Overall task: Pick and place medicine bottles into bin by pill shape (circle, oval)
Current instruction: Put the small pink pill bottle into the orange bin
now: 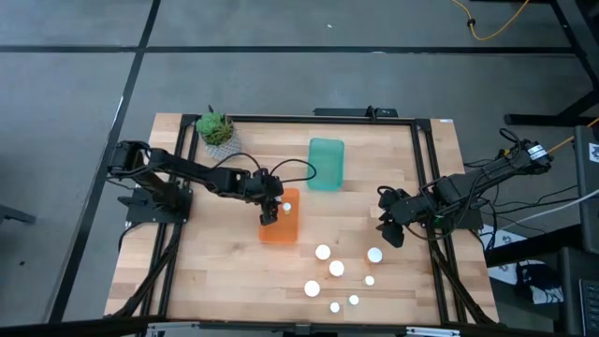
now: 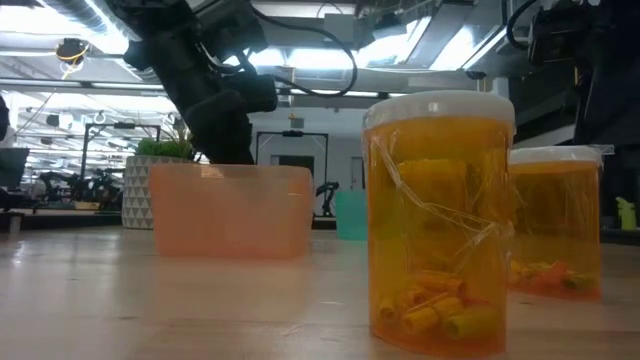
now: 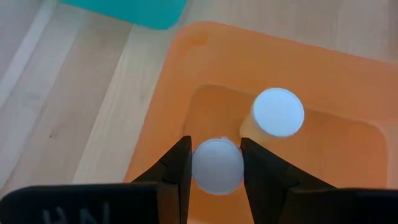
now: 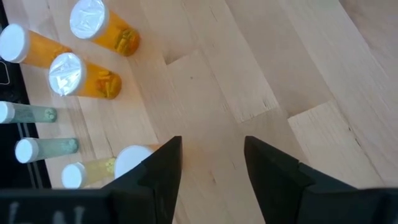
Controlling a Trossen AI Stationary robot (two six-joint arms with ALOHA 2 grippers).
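My left gripper hangs over the orange bin and is shut on a white-capped medicine bottle. A second white-capped bottle stands inside the orange bin; it also shows in the high view. A teal bin stands behind it. Several more white-capped bottles stand on the table at the near right; two amber ones fill the low view. My right gripper is open and empty above bare wood, near a bottle. My left gripper pinches the bottle's white cap between its two fingers, one on each side. The fingers come from above, pointing down into the orange bin. The bottle hangs below the fingers, upright; whether its base touches the bin floor I cannot tell.
A small potted plant stands at the far left of the table. A black frame rail runs along the table's right side. Bare wood lies between the bins and the bottle group.
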